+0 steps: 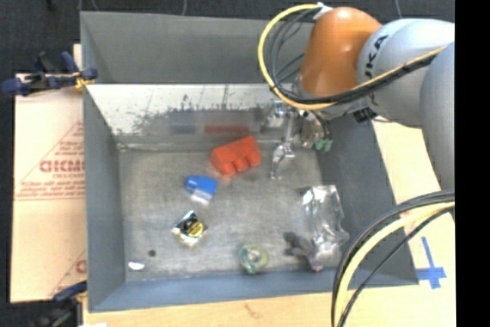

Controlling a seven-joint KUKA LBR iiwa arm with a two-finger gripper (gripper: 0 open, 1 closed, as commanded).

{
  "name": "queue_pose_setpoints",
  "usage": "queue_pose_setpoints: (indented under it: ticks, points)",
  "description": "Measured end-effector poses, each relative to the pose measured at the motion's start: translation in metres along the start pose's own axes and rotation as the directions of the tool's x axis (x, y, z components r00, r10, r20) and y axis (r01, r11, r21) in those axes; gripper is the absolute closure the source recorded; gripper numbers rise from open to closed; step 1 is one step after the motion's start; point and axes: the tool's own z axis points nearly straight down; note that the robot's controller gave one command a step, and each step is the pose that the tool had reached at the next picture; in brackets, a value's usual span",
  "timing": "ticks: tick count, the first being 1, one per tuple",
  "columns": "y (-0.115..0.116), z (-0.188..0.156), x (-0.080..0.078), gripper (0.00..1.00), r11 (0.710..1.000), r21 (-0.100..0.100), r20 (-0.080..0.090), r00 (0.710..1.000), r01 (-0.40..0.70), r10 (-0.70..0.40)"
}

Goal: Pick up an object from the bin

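Observation:
My gripper (281, 159) hangs over the upper right part of the bin floor, its metal fingers pointing down just right of an orange-red block (236, 155). Nothing shows between the fingers. A small blue and white piece (200, 187) lies left of and below the block. A crumpled clear plastic bag (323, 217) lies below the gripper toward the right wall.
Near the front wall lie a greenish round thing (253, 257), a dark small thing (300, 246) beside the bag, and a black, white and yellow thing (188, 227). A tiny white scrap (135, 266) sits in the front left corner. The arm with its orange cover enters from the right.

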Motion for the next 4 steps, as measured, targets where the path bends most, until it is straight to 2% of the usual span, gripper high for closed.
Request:
queue_pose_setpoints:
  ticks: [1,2,3,4]
  points:
    - [0.044,0.048,-0.001,0.0,0.997,0.006,0.0,0.997,0.082,-0.082]
    - [0.078,0.046,0.027,0.0,0.999,0.0,0.009,0.999,-0.036,0.036]
    - [0.078,0.045,0.026,1.0,0.999,0.0,0.011,0.999,-0.034,0.034]
    - [0.074,-0.091,0.004,1.0,1.0,0.001,0.007,1.0,-0.027,0.027]
